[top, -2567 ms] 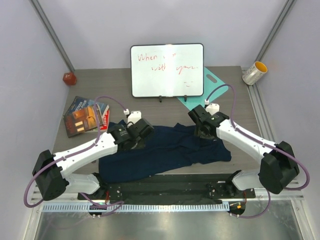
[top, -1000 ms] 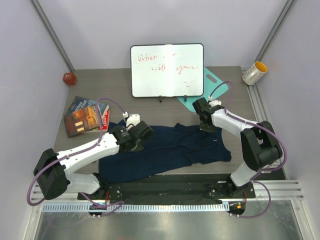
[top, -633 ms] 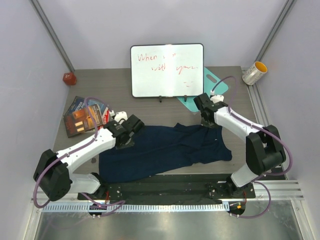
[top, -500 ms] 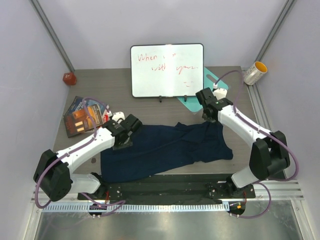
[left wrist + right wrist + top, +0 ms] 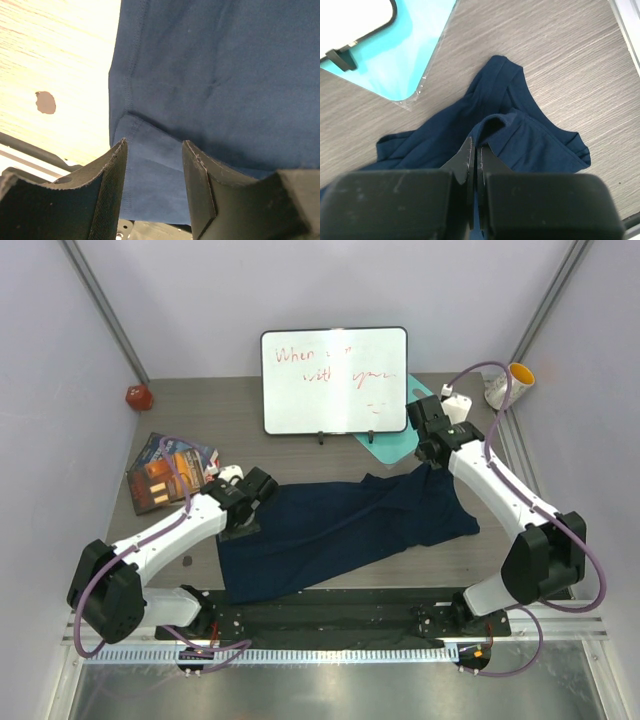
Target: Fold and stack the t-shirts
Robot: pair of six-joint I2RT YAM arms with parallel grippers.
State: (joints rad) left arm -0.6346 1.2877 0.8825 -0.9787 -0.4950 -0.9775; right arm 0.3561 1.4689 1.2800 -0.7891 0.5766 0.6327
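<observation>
A dark navy t-shirt [image 5: 340, 530] lies stretched across the table, from front left to back right. My right gripper [image 5: 431, 462] is shut on a raised fold of the t-shirt [image 5: 530, 145] at its back right end, and the pinched cloth bulges just past the right gripper [image 5: 476, 150]. Over the shirt's left edge my left gripper [image 5: 244, 512] stands open. In the left wrist view, flat t-shirt [image 5: 225, 75] cloth shows between the fingers of the left gripper [image 5: 154, 145], and nothing is held.
A whiteboard [image 5: 334, 380] stands at the back with a teal board [image 5: 397, 445] beside it, close to my right gripper. A book [image 5: 170, 472] and a red object [image 5: 138, 396] lie at the left. A cup [image 5: 509, 386] sits at the back right.
My right gripper has moved back and right with the cloth, dragging the shirt rightward and pulling it straighter. My left gripper has opened wider and shifted left to the shirt's edge.
</observation>
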